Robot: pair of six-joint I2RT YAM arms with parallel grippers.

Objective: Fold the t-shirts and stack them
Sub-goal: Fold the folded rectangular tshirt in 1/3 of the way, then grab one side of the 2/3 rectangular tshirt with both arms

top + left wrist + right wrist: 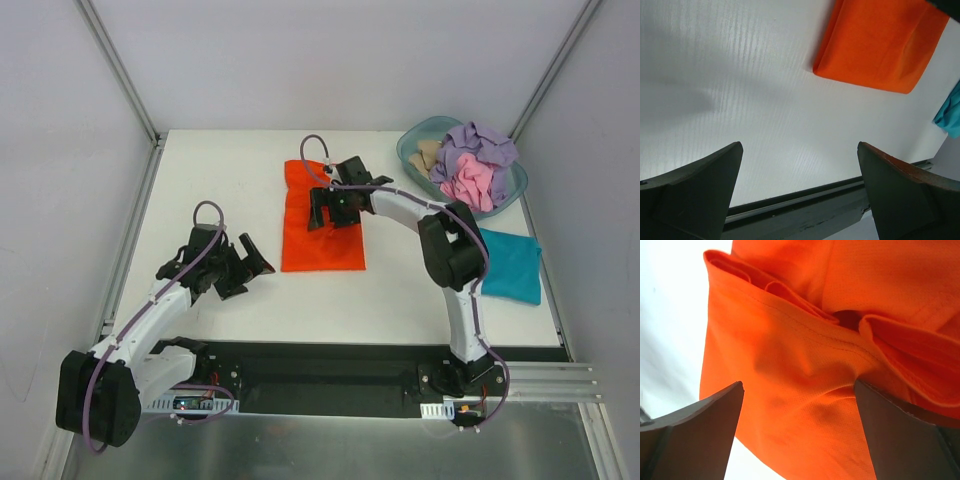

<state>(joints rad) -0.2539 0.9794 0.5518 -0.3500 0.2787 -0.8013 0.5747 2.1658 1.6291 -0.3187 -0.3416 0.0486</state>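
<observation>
While the orange shirt [322, 222] lies folded into a long rectangle at the desk's [220, 170] middle, reaching toward the far edge, the right gripper [330, 195] sits over its far half with jaws spread wide. Its wrist view shows layered orange folds and a stitched hem between the two dark fingers [695, 425]; whether they touch the cloth I cannot tell. The left gripper [248, 268] is spread wide too and pinches nothing. It sits over bare desk left of the orange shirt, apart from it, toward the near edge. A teal shirt [512, 265] lies folded flat by the right edge. In the far right corner a tub [410, 150] holds crumpled lavender [480, 143], pink [470, 182] and beige [428, 155] shirts, heaped above its rim.
</observation>
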